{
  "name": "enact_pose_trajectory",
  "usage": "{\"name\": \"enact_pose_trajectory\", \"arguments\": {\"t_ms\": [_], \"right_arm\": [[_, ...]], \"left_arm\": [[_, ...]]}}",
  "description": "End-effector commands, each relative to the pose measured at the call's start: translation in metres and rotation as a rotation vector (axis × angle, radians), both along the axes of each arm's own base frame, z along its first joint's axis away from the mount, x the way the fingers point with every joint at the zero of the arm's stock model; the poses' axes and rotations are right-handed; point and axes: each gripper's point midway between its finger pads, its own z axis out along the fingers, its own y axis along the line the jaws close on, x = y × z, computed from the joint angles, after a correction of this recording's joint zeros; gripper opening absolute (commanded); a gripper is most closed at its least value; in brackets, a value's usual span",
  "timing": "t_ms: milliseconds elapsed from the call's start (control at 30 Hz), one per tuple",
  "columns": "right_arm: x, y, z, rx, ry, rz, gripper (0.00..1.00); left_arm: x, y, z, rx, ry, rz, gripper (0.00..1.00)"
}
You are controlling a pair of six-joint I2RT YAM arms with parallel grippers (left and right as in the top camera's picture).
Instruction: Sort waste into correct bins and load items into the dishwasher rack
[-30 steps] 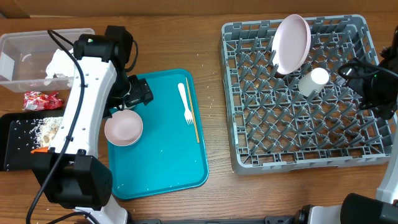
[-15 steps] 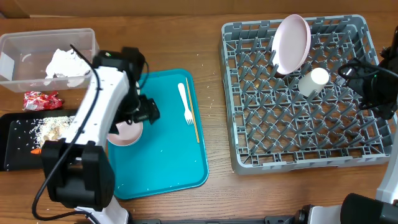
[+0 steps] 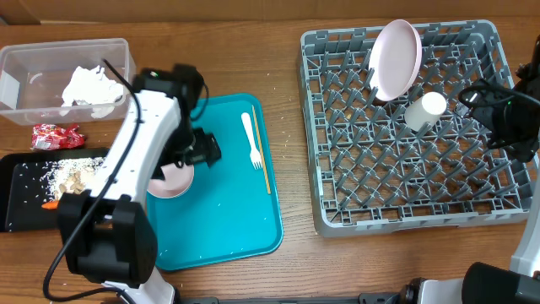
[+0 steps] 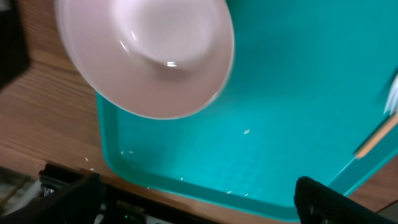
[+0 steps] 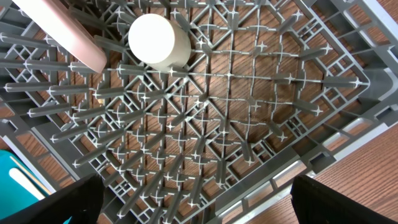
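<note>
1. Left pincer (image 4: 196, 186): fingers spread wide with nothing between them. It is poised over the teal tray (image 3: 219, 211), close to the pale pink bowl (image 4: 146, 56) at the tray's left edge.
2. Right pincer (image 5: 196, 186): fingers apart and empty, held above the grey dishwasher rack (image 3: 405, 215).
3. Rack contents: the pink plate (image 3: 395, 59) stands tilted on edge among the far pegs, with the white cup (image 3: 424, 111) just beside it.
4. Tray contents: the white fork (image 3: 251, 139) and the wooden chopstick (image 3: 261, 160) lie side by side near the right edge.
5. Waste:
   - The crumpled tissue (image 3: 89, 87) sits in the clear tub (image 3: 25, 55).
   - The red wrapper (image 3: 55, 135) lies on the surface (image 3: 253, 51) between the tub and the black tray (image 3: 17, 203).
   - The beige food scraps (image 3: 72, 175) and the carrot (image 3: 51, 203) are in the black tray.
</note>
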Motion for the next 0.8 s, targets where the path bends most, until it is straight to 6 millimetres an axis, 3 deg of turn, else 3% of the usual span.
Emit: {"name": "enact_pose_trajectory", "arguments": {"t_ms": [0, 100, 200, 333, 533, 667, 767], "right_arm": [[0.0, 0.002, 0.003, 0.005, -0.014, 0.003, 1.0], [0.0, 0.002, 0.003, 0.005, -0.014, 0.003, 1.0], [0.0, 0.002, 0.002, 0.006, -0.013, 0.003, 1.0], [0.0, 0.002, 0.003, 0.005, -0.014, 0.003, 1.0], [0.007, 0.005, 0.005, 0.026, -0.045, 0.008, 1.0], [0.016, 0.047, 0.012, 0.257, -0.112, 0.09, 1.0], [0.021, 0.097, 0.035, 0.507, -0.205, 0.268, 1.0]], "left_arm": [[0.015, 0.058, 0.059, 0.175, -0.208, 0.274, 1.0], [0.014, 0.099, 0.087, 0.183, -0.304, 0.504, 1.0], [-0.001, 0.139, 0.097, 0.116, -0.334, 0.756, 1.0], [-0.012, 0.161, 0.094, -0.025, -0.314, 0.932, 1.0], [-0.038, 0.188, 0.089, -0.004, -0.258, 1.04, 1.0], [-0.042, 0.193, 0.089, 0.001, -0.255, 1.06, 1.0], [-0.041, 0.192, 0.089, 0.001, -0.255, 1.059, 1.0]]}}
